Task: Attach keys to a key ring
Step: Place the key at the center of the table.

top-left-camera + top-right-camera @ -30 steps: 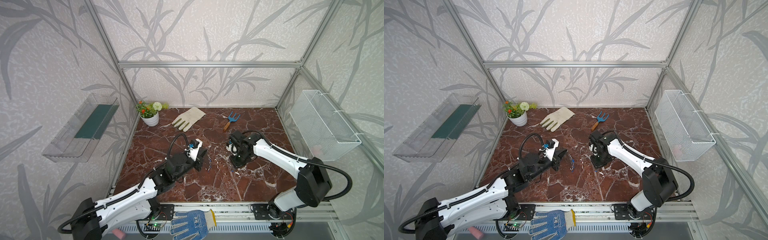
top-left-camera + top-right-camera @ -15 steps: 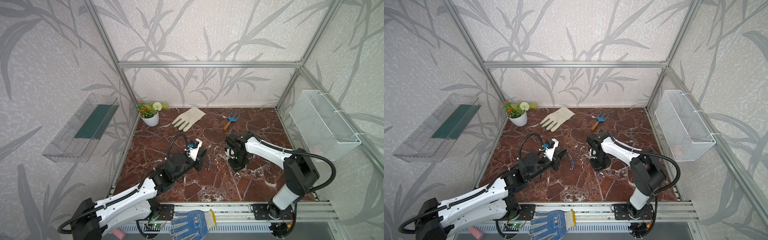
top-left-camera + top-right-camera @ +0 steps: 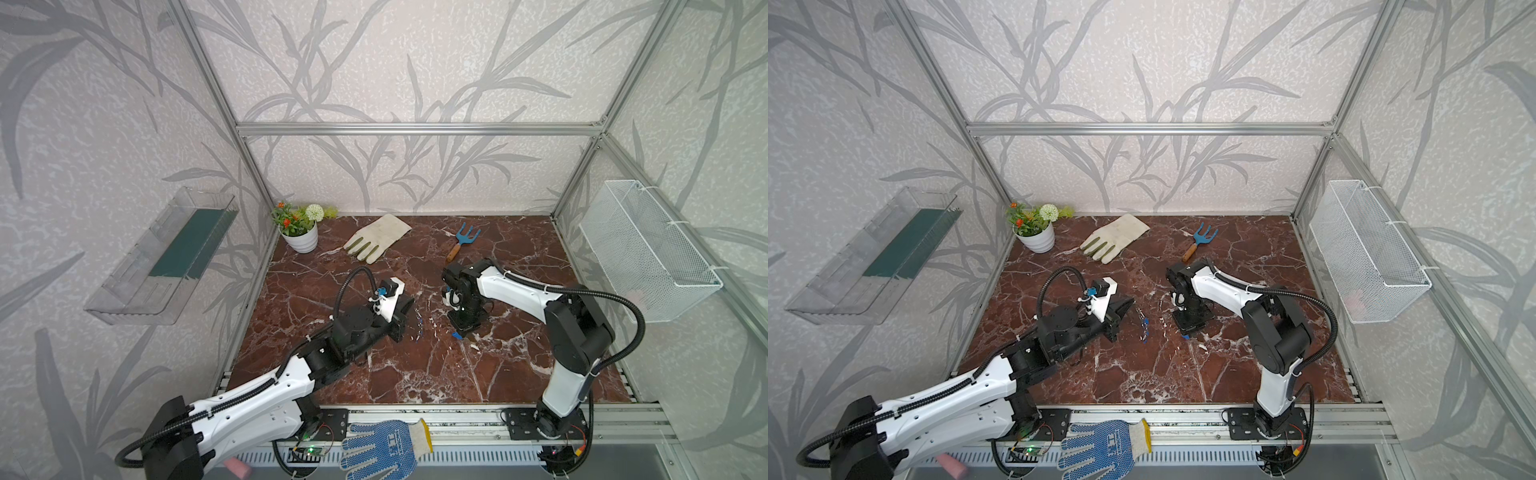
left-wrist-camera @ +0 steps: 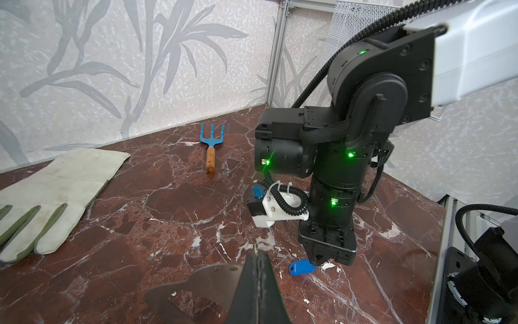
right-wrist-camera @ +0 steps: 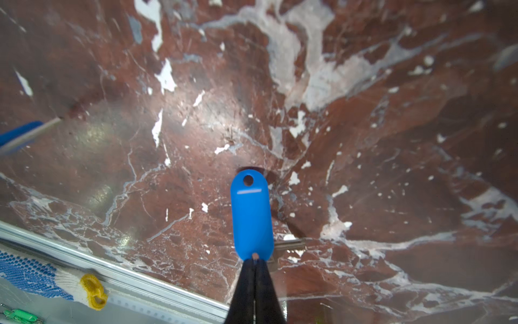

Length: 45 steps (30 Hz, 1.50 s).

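Right wrist view shows the key's [image 5: 251, 216] hole; top views cannot.

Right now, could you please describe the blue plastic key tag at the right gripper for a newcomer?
On the red marble tabletop, find the right gripper pointing down near the middle. Its tips pinch one end of the oblong blue plastic key tag. Unlike the loose blue tags nearby, its hole has no ring.

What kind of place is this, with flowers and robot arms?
Probably a robot practice booth dressed like a garden corner: metal frame bars around leaf-papered walls, and a flower pot, a garden glove and a blue hand fork on the marble-look table.
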{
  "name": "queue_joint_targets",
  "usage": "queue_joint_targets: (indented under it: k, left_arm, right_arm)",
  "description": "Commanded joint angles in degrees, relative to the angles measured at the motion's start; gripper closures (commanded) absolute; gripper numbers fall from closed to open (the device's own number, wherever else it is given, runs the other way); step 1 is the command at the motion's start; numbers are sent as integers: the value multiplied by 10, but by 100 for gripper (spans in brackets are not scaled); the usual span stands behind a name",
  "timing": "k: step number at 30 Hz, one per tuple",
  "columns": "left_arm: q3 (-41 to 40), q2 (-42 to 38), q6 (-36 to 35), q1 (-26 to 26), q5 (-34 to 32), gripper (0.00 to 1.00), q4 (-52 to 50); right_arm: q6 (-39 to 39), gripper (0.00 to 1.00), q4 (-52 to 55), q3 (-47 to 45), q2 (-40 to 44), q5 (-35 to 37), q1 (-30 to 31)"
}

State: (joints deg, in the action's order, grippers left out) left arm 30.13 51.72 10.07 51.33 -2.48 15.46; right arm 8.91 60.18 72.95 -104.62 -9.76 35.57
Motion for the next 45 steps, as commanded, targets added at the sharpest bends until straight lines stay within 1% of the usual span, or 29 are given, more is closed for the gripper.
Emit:
queue_joint_targets:
  k: [1, 4, 21, 30, 33, 45]
  left_arm:
    - [0, -10, -9, 3, -3, 100, 26]
    - [1, -10, -10, 3, -4, 100, 26]
    - [2, -8, -7, 3, 1, 100, 25]
    - [2, -8, -4, 3, 4, 100, 26]
    - [2, -8, -5, 3, 4, 100, 26]
    - [1, -10, -6, 3, 4, 100, 24]
  right_arm:
    - [-8, 100, 4, 25, -12, 2, 3]
    - [-10, 100, 7, 27, -9, -2, 3]
    - [4, 100, 33, -24, 84, 4, 12]
    - [-1, 100, 23, -18, 71, 10, 13]
    - [-4, 100, 23, -9, 48, 10, 13]
    - [-15, 100, 26, 28, 6, 11, 12]
